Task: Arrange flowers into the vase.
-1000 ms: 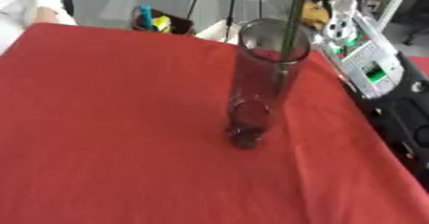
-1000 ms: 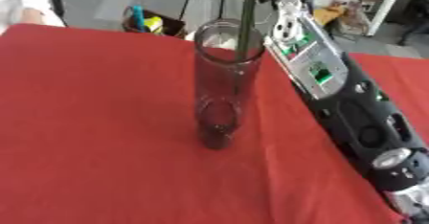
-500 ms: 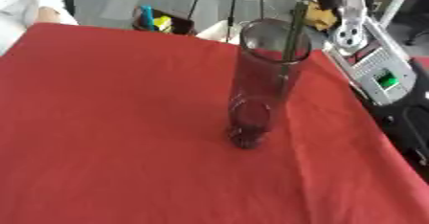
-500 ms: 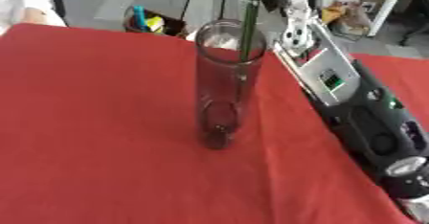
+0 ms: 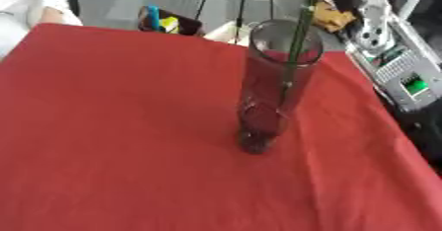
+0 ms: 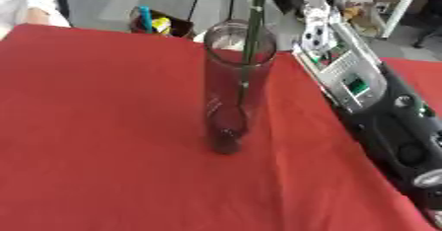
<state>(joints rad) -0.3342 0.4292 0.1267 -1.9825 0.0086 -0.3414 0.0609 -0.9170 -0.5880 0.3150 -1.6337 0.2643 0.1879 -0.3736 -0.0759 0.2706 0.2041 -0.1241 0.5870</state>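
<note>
Cloth: the red tablecloth [image 5: 103, 141] fills the near part of your view, with the vase as the only thing standing on it.
Vase: your tall clear glass vase [image 6: 235, 87] stands upright near the middle of the cloth, its base on the red and its open rim toward the far edge.
Stem: a green flower stem [image 6: 250, 32] runs down through the rim into the vase, its lower end reaching about halfway down the glass; its top runs out of the upper edge.
Right arm: your right arm [image 6: 362, 96] comes in along the right side, black with a silver section, and reaches up past the vase toward the stem's top.
Right hand: it seems to be cut off at the upper edge, so you cannot tell how its fingers stand or whether they hold the stem.
Beyond the table: a dark box with a blue and yellow thing [image 5: 164, 21] sits on the floor past the far edge.
</note>
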